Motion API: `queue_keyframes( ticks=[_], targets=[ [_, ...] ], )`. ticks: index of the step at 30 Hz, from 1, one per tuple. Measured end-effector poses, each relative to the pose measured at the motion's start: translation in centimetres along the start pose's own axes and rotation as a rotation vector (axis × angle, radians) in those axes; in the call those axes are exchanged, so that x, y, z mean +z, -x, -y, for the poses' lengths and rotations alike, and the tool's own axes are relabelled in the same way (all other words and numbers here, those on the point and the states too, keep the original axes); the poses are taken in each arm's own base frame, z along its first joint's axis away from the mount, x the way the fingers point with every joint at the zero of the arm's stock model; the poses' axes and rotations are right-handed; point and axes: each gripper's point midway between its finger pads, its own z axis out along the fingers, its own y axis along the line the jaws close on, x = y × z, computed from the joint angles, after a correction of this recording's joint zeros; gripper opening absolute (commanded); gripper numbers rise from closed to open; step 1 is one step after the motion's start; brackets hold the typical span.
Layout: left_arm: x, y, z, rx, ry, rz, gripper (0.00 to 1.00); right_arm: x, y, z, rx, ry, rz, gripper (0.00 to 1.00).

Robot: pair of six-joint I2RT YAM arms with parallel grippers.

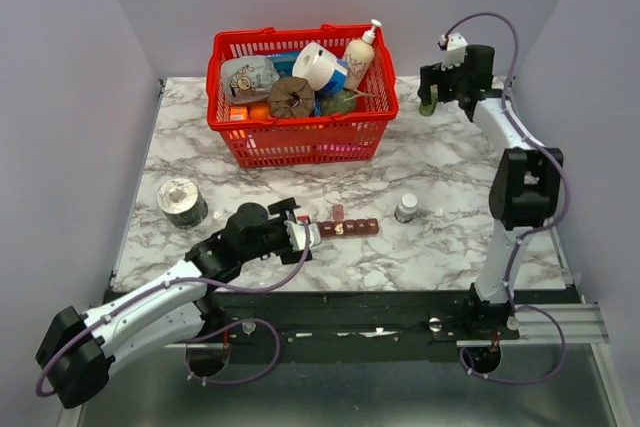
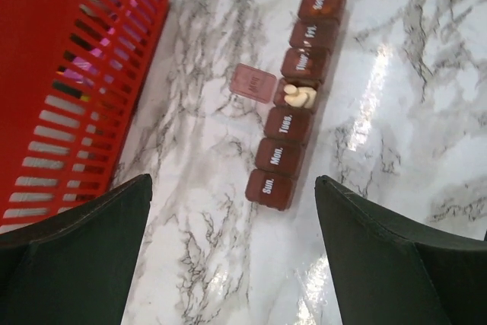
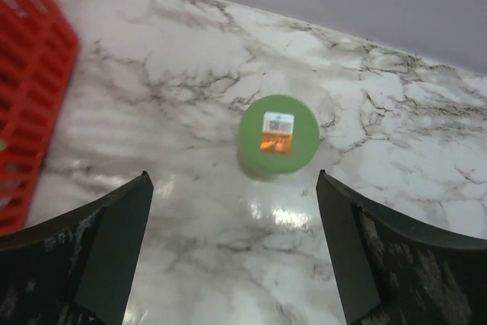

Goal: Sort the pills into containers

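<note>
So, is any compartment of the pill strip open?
Yes, the middle compartment: its lid is flipped aside and pale pills show inside.

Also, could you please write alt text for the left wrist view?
A dark red-brown strip of seven day-labelled containers lies on a marble table, the middle one open with pale pills inside. A red basket stands to the left, and the open left end effector frames the bottom edge.
</note>
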Motion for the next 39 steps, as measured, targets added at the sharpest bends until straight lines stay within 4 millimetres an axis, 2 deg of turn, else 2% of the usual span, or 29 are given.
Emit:
queue_keyframes(
  ticks=[2, 5, 7, 9, 11, 13, 14, 15, 17, 18, 20, 24, 28, 32, 35, 39],
  targets=[
    [0.6, -1.1, 1.1, 0.028, -0.063, -0.032, 0.93, -3.5, 1.4, -1.3, -0.053, 0.050, 0.037, 1.00],
    [1.4, -3.0, 2.9, 0.046, -0.159, -0.089, 0.92, -10.1, 4.6, -4.5, -0.157, 0.183, 0.146, 1.00],
    [2.0, -4.2, 4.0, 0.056, -0.217, -0.130, 0.91, -14.4, 5.9, -7.6, -0.234, 0.315, 0.222, 1.00],
    [2.5, -5.1, 4.5, 0.074, -0.264, -0.167, 0.89, -18.4, 5.7, -11.2, -0.314, 0.468, 0.272, 1.00],
    [3.2, -5.6, 4.8, 0.088, -0.300, -0.192, 0.86, -21.3, 4.0, -15.4, -0.382, 0.631, 0.285, 0.99],
    [3.9, -6.1, 5.0, 0.106, -0.339, -0.223, 0.86, -23.4, 0.8, -20.3, -0.434, 0.808, 0.266, 0.92],
    [4.4, -6.3, 4.9, 0.113, -0.352, -0.236, 0.84, -24.3, -1.3, -22.7, -0.446, 0.893, 0.241, 0.86],
    [4.8, -6.4, 4.7, 0.117, -0.358, -0.245, 0.84, -25.0, -3.4, -24.7, -0.453, 0.960, 0.213, 0.77],
    [5.4, -6.8, 4.6, 0.126, -0.370, -0.261, 0.83, -26.3, -7.9, -28.3, -0.446, 1.071, 0.133, 0.62],
    [5.5, -7.1, 4.5, 0.127, -0.371, -0.268, 0.81, -26.6, -9.6, -29.4, -0.439, 1.101, 0.095, 0.50],
    [5.6, -7.6, 4.3, 0.127, -0.376, -0.284, 0.77, -26.4, -11.6, -30.1, -0.397, 1.099, 0.027, 0.46],
    [6.0, -8.4, 4.3, 0.121, -0.399, -0.320, 0.75, -23.6, -11.2, -29.7, -0.301, 0.999, -0.038, 0.45],
    [6.7, -8.4, 4.0, 0.124, -0.405, -0.329, 0.72, -21.4, -11.4, -29.6, -0.218, 0.942, -0.097, 0.47],
    [7.5, -8.4, 3.7, 0.122, -0.407, -0.336, 0.70, -20.5, -12.1, -29.3, -0.165, 0.902, -0.147, 0.47],
    [7.8, -8.3, 3.6, 0.119, -0.406, -0.338, 0.75, -19.9, -12.3, -29.2, -0.143, 0.877, -0.169, 0.47],
    [7.3, -8.3, 3.5, 0.124, -0.385, -0.327, 0.77, -19.5, -12.6, -29.1, -0.126, 0.863, -0.187, 0.47]
  ],
)
